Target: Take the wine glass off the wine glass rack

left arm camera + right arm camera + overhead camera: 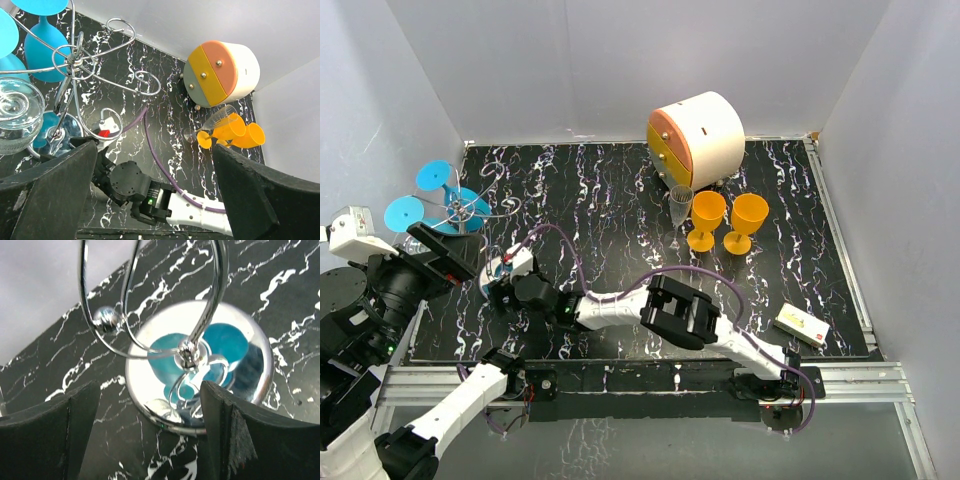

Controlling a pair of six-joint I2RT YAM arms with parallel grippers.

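Note:
The chrome wire wine glass rack (470,208) stands at the table's left, with blue wine glasses (432,178) hanging from its curled arms. In the left wrist view the rack's arms (75,60) spread above a clear wine glass (15,112) hanging at the far left beside the blue ones (42,47). My left gripper (155,150) is open and empty, just near of the rack (448,256). My right gripper (150,390) is open and empty, its fingers either side of the near edge of the rack's shiny disc base (150,365); it reaches in low from the right (502,285).
A round white-and-orange drawer cabinet (705,135) stands at the back right. In front of it are a clear glass (680,205) and two orange goblets (708,215). A small white box (802,323) lies near the front right edge. White walls enclose the table.

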